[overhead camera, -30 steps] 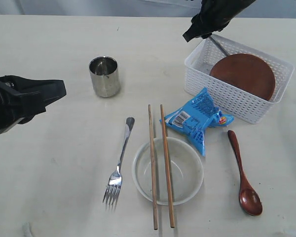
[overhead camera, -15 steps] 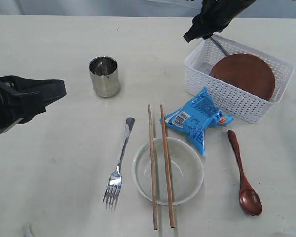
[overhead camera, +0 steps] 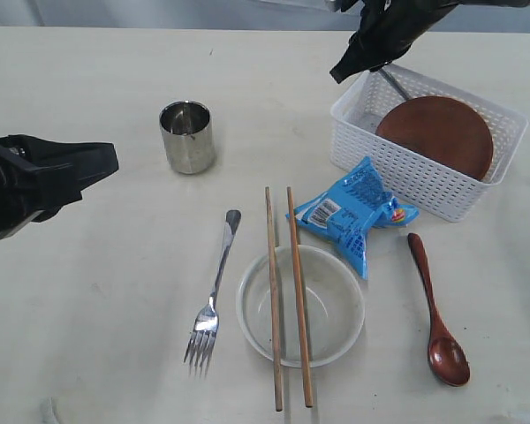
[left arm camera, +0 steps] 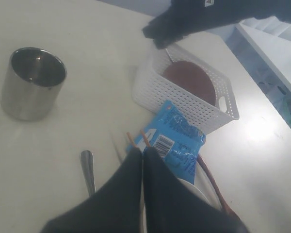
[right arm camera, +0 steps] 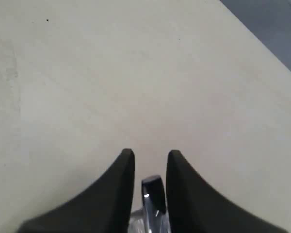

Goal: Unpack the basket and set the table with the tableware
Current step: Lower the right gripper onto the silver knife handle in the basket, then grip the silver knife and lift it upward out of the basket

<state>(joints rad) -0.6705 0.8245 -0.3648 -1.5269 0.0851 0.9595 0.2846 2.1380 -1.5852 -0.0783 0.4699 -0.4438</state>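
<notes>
Right pincer (overhead camera: 353, 64) sits over the far corner of the basket (overhead camera: 406, 177), closing around the metal knife (overhead camera: 390, 81), which slants down beside the brown plate (overhead camera: 435, 132) inside. Left pincer (overhead camera: 106, 163), fingers pressed together and empty, hangs over the tabletop (overhead camera: 97, 291), left of the steel cup (overhead camera: 187, 137).

1. The table (overhead camera: 97, 309): pale cream, flat.
2. The basket (overhead camera: 397, 172): white lattice, upright at the table's 2 o'clock. It holds a tilted brown plate (overhead camera: 435, 132). A knife (overhead camera: 394, 84) slants up at its 11 o'clock corner, between the closing fingers of the right gripper (right arm camera: 150, 158).
3. Off-white bowl (overhead camera: 331, 309): upright at 6 o'clock, with two chopsticks (overhead camera: 299, 291) lying parallel across it.
4. Around the bowl: fork (overhead camera: 214, 291) at 9 o'clock, steel cup (overhead camera: 187, 137) at 11, dark spoon (overhead camera: 433, 309) at 3.
</notes>
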